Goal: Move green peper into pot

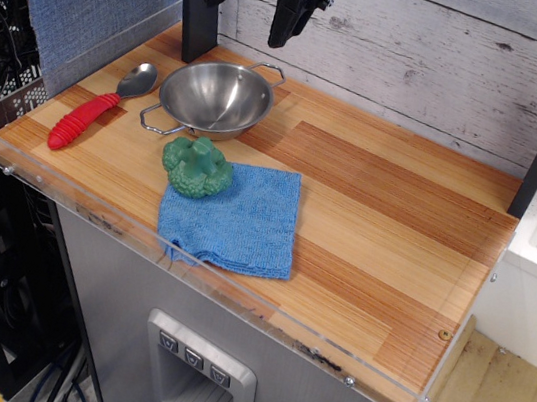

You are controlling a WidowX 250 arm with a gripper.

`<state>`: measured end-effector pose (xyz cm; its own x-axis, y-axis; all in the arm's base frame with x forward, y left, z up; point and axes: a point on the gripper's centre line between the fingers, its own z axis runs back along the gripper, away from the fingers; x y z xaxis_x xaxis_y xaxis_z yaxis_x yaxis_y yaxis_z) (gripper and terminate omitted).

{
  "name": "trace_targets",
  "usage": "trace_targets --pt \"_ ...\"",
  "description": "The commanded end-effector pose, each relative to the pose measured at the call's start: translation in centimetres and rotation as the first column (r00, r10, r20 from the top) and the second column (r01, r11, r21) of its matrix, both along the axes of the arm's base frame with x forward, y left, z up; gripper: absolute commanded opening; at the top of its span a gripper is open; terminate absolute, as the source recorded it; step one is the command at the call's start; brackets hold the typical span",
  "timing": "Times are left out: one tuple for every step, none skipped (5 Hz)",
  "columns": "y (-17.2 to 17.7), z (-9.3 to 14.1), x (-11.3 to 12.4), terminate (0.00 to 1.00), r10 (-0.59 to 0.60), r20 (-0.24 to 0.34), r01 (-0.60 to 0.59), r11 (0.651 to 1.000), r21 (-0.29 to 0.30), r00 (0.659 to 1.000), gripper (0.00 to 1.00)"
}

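The green peper (197, 166) is a lumpy dark-green toy resting on the top left corner of a blue cloth (234, 218). The pot (215, 98) is a shiny steel bowl with two wire loop handles, standing just behind the peper, empty. My gripper (291, 22) hangs high at the back of the table, above and right of the pot, well clear of the peper. Its black fingers (285, 24) point down wide apart and hold nothing.
A spoon with a red handle (100, 107) lies left of the pot. The wooden tabletop (387, 219) has a clear plastic lip along its front and left edges. A grey plank wall stands behind, a blue panel at the left.
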<state>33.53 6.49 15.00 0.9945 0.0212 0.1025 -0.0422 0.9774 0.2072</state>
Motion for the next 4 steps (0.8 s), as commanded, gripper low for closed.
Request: trace_targets --pt "0.0 0.0 0.0 0.0 0.0 0.0 0.0 1.0 0.0 1.0 1.0" --pt "-1.5 -1.0 -1.8 0.0 -0.026 0.059 0.031 0.997 -0.077 0.998 1.0" --pt "-3.0 -2.2 -3.8 0.0 -0.114 0.106 0.128 0.983 -0.131 0.988 1.0" --pt "-3.1 -2.1 -5.7 0.0 -0.166 0.155 0.189 0.971 -0.149 0.974 1.0"
